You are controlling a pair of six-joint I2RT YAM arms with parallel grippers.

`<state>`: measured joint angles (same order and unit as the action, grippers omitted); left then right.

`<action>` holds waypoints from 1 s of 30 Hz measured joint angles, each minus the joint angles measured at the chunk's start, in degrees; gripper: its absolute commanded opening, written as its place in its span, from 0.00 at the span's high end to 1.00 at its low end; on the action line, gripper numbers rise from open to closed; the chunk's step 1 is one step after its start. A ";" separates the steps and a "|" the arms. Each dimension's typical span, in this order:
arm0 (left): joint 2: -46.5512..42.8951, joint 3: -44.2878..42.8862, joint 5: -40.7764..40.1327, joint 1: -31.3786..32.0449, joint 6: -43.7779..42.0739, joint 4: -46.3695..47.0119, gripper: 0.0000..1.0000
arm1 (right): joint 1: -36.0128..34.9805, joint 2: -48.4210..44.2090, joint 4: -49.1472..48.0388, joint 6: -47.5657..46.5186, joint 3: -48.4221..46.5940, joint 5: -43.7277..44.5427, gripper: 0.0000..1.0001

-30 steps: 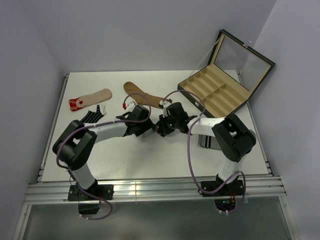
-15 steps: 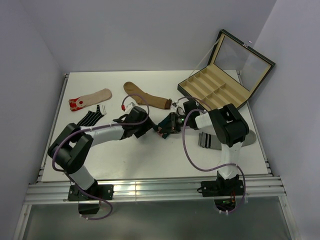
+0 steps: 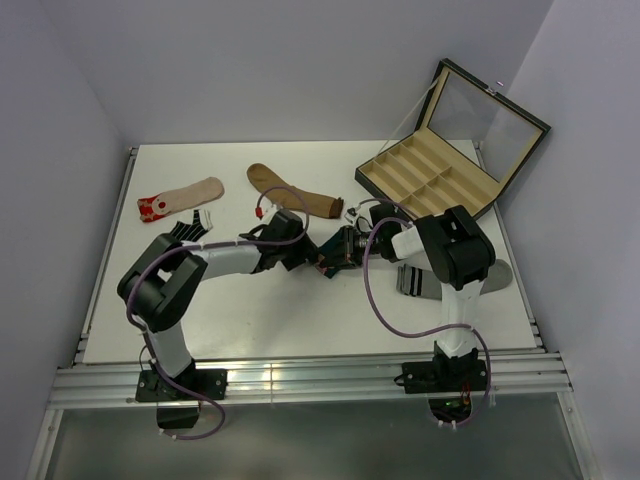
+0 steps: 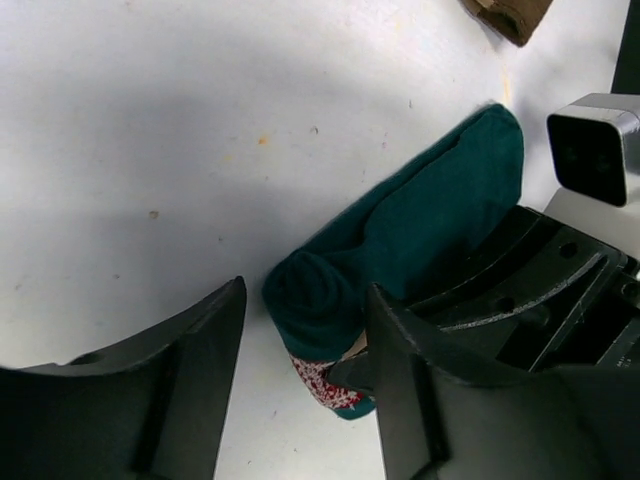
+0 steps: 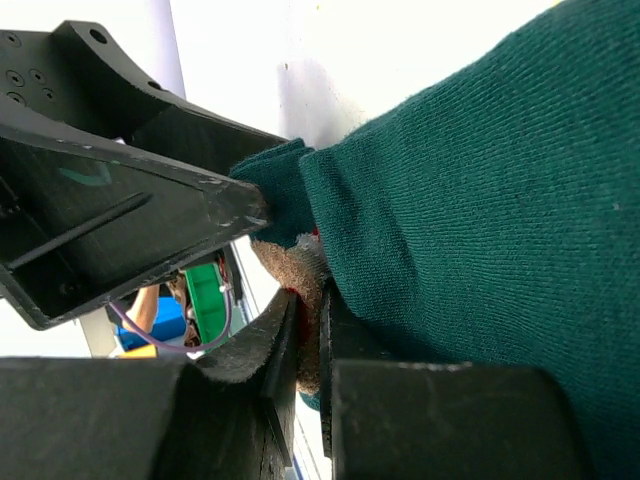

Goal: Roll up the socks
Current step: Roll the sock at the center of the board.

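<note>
The white table (image 3: 300,320) is carrying everything, and near its middle the right gripper (image 5: 308,310) is pinching the patterned edge of the teal sock (image 4: 430,210), its fingers nearly pressed together. The left gripper (image 4: 305,300) is standing spread, straddling the sock's rolled end. From there the brown sock (image 3: 290,192) is lying at eleven o'clock, the grey sock (image 3: 418,280) at three and the beige sock (image 3: 185,197) at ten.
</note>
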<state>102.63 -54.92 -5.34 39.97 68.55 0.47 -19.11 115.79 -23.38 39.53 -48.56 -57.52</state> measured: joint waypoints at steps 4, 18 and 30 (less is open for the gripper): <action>1.42 -0.85 0.68 0.31 -0.07 0.52 0.58 | 0.00 -0.15 0.28 -0.07 0.02 0.37 0.90; 3.74 -5.99 -0.57 1.33 -1.36 -5.99 0.93 | -4.35 -16.83 12.00 -11.43 3.67 21.18 0.54; 3.72 -8.94 -3.65 1.46 -3.04 -13.20 0.92 | -18.97 -30.47 13.11 -25.24 8.00 47.15 0.54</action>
<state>106.34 -63.86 -8.99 41.43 65.52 -12.73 -38.09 85.32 -10.26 14.28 -40.56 -10.37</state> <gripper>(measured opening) 0.168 0.463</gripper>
